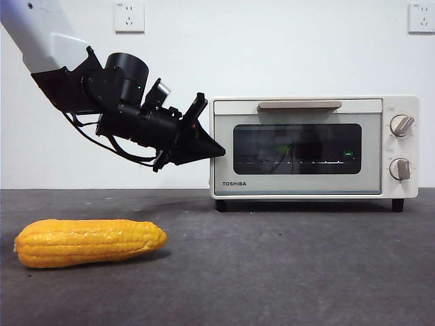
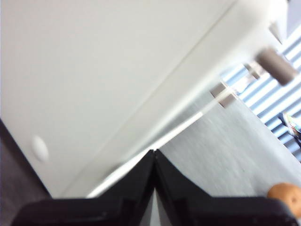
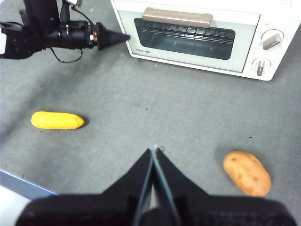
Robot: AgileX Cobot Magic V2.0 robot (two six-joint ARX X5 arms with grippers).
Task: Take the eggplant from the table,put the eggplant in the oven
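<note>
Left gripper in the air just beside the oven's left front corner, fingers clenched to 1 point on nothing, tip aimed at the oven's left side. Oven door closed, beige handle across the top, 2 knobs at its right. Right gripper high above the table, fingers pressed together and empty. Corn cob and potato lying well apart on the table. Eggplant nowhere visible in any view.

white arm, black wrist, looped cables
</note>
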